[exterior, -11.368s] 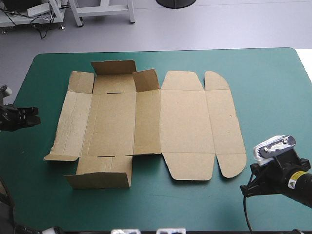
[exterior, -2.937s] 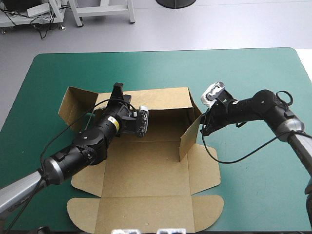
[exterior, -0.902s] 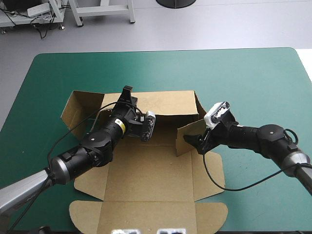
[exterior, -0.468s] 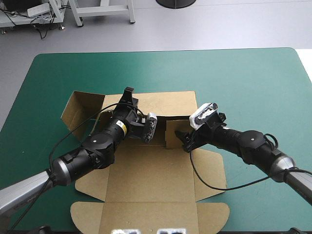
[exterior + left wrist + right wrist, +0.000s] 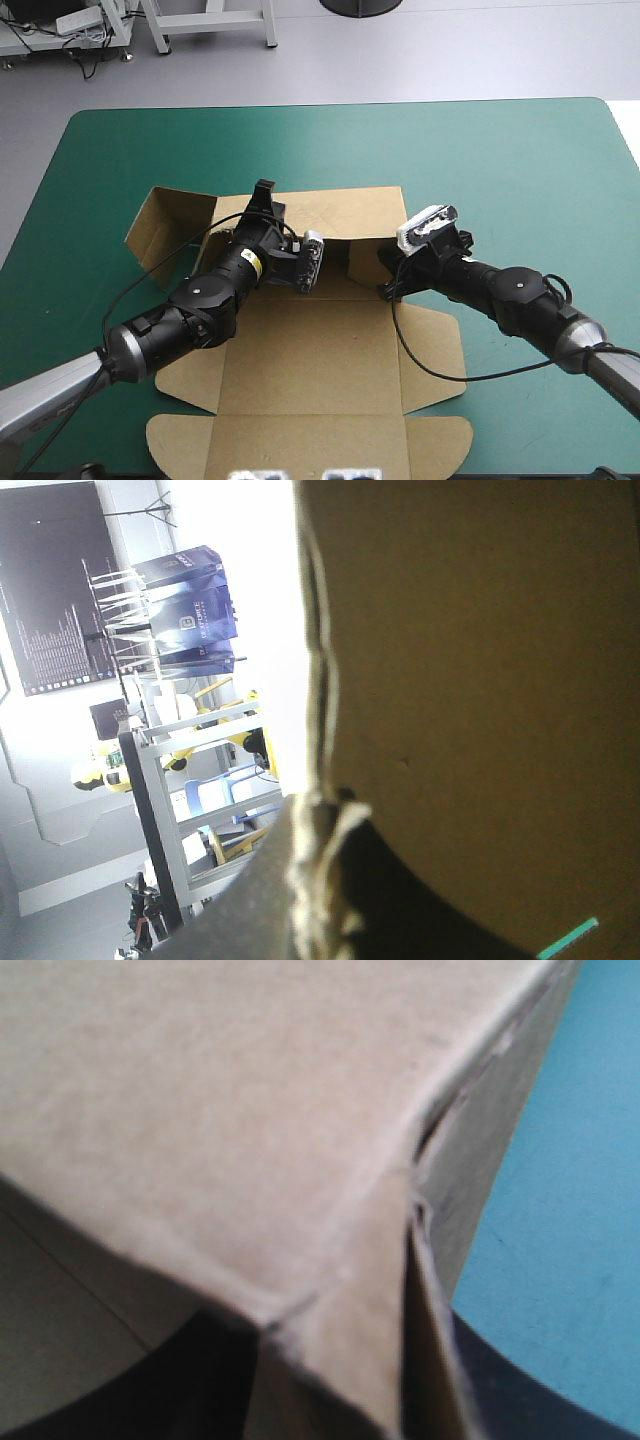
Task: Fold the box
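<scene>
Now the right pincer (image 5: 386, 273), unlike the left pincer (image 5: 263, 196), is still closing on the box (image 5: 300, 350), its side flap (image 5: 358, 262) freshly swung inward for tucking.

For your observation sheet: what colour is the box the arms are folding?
The box is plain brown, clearest in the high view.

Brown box (image 5: 300, 360) — far wall apparently upright

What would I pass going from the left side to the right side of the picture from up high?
Bare teal-green cover → the box, its raised side flap first → left gripper on the box's far wall → right gripper at a small turned-in flap → bare cover again.
</scene>
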